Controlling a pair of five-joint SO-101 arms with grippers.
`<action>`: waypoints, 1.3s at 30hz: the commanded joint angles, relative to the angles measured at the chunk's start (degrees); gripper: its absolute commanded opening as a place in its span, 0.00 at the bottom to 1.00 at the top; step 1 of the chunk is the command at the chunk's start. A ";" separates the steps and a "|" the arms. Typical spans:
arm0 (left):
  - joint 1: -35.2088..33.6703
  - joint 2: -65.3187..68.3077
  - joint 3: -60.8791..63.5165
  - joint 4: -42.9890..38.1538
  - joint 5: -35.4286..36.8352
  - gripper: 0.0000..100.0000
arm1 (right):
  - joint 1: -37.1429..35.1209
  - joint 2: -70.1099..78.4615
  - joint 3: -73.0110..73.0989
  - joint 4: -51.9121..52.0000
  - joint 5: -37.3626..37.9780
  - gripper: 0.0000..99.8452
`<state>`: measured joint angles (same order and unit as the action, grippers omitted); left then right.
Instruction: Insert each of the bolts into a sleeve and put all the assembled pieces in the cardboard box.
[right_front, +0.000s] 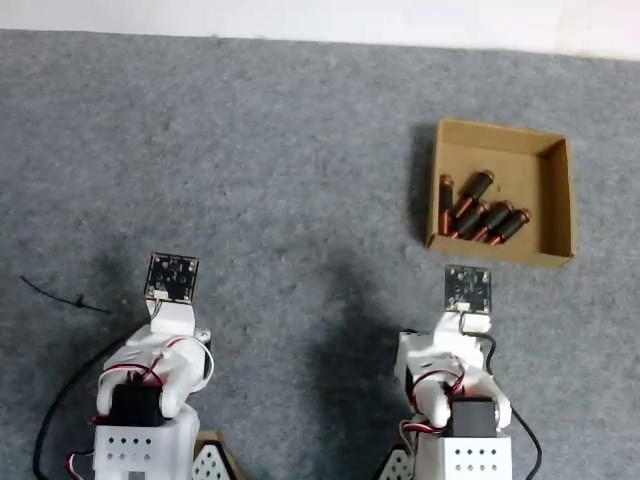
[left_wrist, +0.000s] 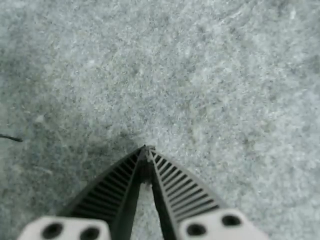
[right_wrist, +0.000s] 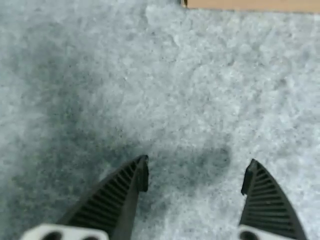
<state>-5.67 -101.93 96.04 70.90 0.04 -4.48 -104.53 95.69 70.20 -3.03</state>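
The cardboard box (right_front: 556, 152) at the upper right holds a cluster of assembled pieces (right_front: 480, 213), while over the grey carpet (right_front: 300, 150) the left gripper (left_wrist: 145, 151) is closed empty and the right gripper (right_wrist: 198, 161), just below the box, has its fingers spread apart.

The left arm (right_front: 150, 400) and right arm (right_front: 455, 405) are white plastic shells around black motor blocks. Behind each claw, thin red, black and white wires (right_front: 140, 375) loop over the joints, and a black cable (right_front: 55, 410) trails off the perforated white base (right_front: 130, 450). A small dark square board (right_front: 172, 278) sits over each claw. The left claw (left_wrist: 145, 150) and right claw (right_wrist: 198, 162) have black, wedge-shaped, ribbed fingers (right_wrist: 125, 195). Just behind these are white mounts (left_wrist: 65, 230) with dark round holes.
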 joint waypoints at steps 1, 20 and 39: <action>-0.57 0.48 1.27 0.26 -0.35 0.01 | 0.48 -0.66 8.57 0.22 -0.26 0.28; -0.57 0.48 1.27 0.26 -0.35 0.01 | 0.48 -0.66 8.57 0.22 -0.26 0.28; -0.57 0.48 1.27 0.26 -0.35 0.01 | 0.48 -0.66 8.57 0.22 -0.26 0.28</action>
<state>-5.67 -101.93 96.04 70.90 0.04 -4.48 -104.53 95.69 70.20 -3.03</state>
